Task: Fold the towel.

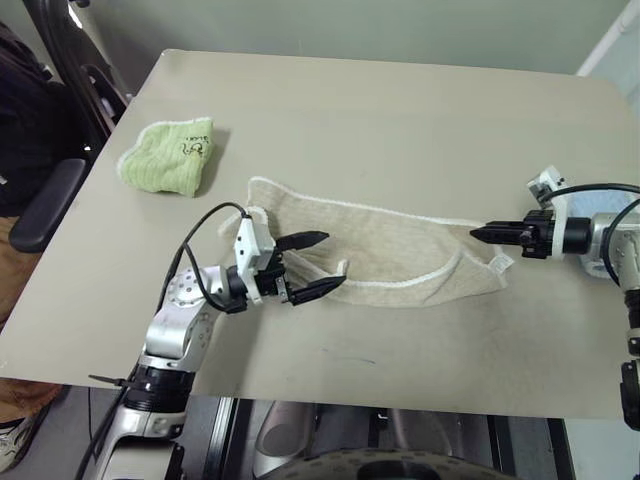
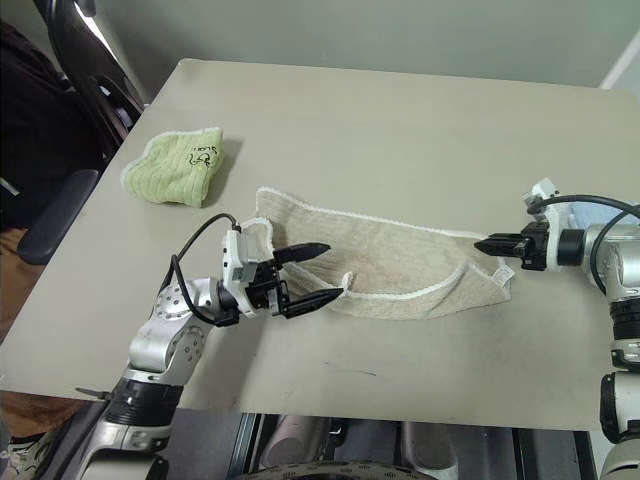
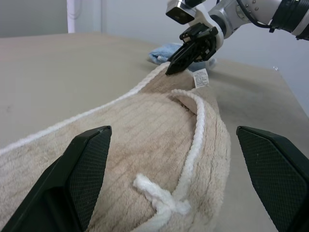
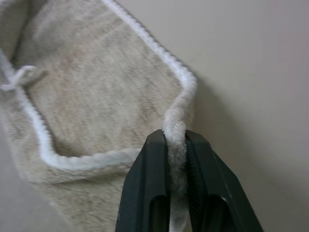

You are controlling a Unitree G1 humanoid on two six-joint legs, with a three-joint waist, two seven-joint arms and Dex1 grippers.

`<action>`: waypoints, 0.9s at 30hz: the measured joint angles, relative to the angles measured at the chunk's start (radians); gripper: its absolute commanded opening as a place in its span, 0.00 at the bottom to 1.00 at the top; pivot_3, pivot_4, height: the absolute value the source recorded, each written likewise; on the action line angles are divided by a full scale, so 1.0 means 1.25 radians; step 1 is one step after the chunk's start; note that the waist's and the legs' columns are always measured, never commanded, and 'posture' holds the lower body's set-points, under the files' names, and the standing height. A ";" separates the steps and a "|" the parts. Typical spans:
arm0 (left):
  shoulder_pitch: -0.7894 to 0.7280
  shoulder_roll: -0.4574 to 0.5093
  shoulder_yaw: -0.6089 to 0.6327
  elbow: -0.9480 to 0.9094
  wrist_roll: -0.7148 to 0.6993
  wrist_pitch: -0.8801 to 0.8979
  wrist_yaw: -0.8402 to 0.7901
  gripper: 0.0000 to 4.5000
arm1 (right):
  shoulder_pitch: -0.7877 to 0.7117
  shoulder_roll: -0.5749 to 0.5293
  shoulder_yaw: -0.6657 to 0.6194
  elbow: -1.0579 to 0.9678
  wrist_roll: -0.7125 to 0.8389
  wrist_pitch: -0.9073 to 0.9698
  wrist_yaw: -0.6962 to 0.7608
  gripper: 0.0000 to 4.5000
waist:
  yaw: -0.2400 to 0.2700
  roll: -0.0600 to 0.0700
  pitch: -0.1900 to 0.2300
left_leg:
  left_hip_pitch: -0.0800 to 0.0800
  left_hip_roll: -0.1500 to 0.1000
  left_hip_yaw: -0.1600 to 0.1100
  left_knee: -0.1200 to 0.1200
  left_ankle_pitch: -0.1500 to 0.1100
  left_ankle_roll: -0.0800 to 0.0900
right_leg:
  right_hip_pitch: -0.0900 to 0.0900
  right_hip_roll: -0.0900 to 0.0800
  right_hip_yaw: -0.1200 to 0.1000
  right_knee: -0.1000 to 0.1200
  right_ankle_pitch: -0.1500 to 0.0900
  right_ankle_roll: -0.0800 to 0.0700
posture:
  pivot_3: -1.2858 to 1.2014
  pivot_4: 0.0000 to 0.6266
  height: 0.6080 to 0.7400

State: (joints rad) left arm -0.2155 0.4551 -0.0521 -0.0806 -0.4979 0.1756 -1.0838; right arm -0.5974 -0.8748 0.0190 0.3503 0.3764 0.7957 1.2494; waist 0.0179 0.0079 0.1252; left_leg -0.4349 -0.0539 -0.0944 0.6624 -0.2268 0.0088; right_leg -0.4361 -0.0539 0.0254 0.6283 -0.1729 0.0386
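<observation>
The towel (image 1: pixel 400 255), long beige terry with white edging, lies across the middle of the table (image 1: pixel 400 110), its near long edge folded over. At its right end my right gripper (image 1: pixel 476 234) is shut on the white edging, and the wrist view shows the edge pinched upright between the fingers (image 4: pixel 145 193). A small white label hangs by that corner (image 3: pixel 200 77). My left gripper (image 1: pixel 335 262) stands open over the towel's left end, level and pointing right, with nothing between its fingers (image 3: pixel 87 169). A white loop (image 3: pixel 157 195) lies on the cloth just ahead of it.
A crumpled lime-green towel (image 1: pixel 170 155) sits at the table's far left. A light-blue towel (image 3: pixel 161 50) lies behind my right gripper near the right edge. A black chair (image 1: pixel 45 200) stands off the table's left side. The table's front edge runs beneath the left arm.
</observation>
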 measured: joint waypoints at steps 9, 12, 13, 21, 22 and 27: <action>-0.002 -0.001 0.000 0.000 0.000 0.001 0.000 1.00 | 0.010 0.000 0.002 -0.013 0.000 0.001 0.005 0.00 | 0.000 0.000 0.000 | 0.000 0.000 0.000 0.000 0.003 -0.004 | 0.000 0.000 0.000 0.000 0.000 0.000 | 0.52 0.24 0.95; -0.004 -0.001 0.000 0.000 0.000 0.001 0.000 1.00 | 0.013 0.000 0.002 -0.013 -0.008 -0.014 -0.004 0.00 | 0.000 0.000 0.000 | 0.000 0.000 0.000 0.000 0.003 -0.004 | 0.000 0.000 0.000 0.000 0.000 0.000 | 0.52 0.24 0.95; -0.006 -0.003 0.000 0.000 0.000 0.002 0.002 1.00 | 0.013 -0.001 0.001 -0.017 -0.008 -0.022 -0.011 0.00 | 0.000 0.000 0.000 | 0.000 0.000 0.000 0.000 0.003 -0.004 | 0.000 0.000 0.000 0.000 0.000 0.000 | 0.52 0.24 0.95; -0.129 -0.029 0.043 0.084 -0.013 0.018 0.065 1.00 | 0.014 -0.039 -0.066 -0.197 0.033 -0.002 -0.037 0.00 | 0.003 0.000 0.000 | 0.000 0.000 0.000 0.001 0.004 -0.003 | 0.001 0.000 0.000 0.000 0.001 0.001 | 0.52 0.24 0.95; -0.157 -0.028 0.059 0.114 -0.010 0.015 0.073 1.00 | 0.014 -0.040 -0.072 -0.223 0.044 0.004 -0.041 0.00 | 0.002 0.000 0.000 | 0.000 0.000 0.000 0.001 0.004 -0.003 | 0.001 0.000 0.000 0.000 0.001 0.001 | 0.52 0.24 0.95; -0.246 -0.013 0.081 0.266 0.039 -0.044 0.083 1.00 | 0.012 -0.053 -0.097 -0.311 0.086 0.045 -0.059 0.00 | 0.002 0.001 0.001 | -0.001 0.000 0.000 0.001 0.008 0.004 | 0.001 0.000 0.000 0.000 0.001 0.002 | 0.52 0.24 0.95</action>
State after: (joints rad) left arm -0.5225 0.4389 0.0487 0.2514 -0.4488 0.1205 -0.9803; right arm -0.5819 -0.9409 -0.1024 -0.0378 0.4835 0.8519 1.1755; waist 0.0209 0.0091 0.1261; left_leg -0.4356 -0.0539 -0.0942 0.6638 -0.2164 0.0136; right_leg -0.4352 -0.0539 0.0251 0.6278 -0.1712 0.0415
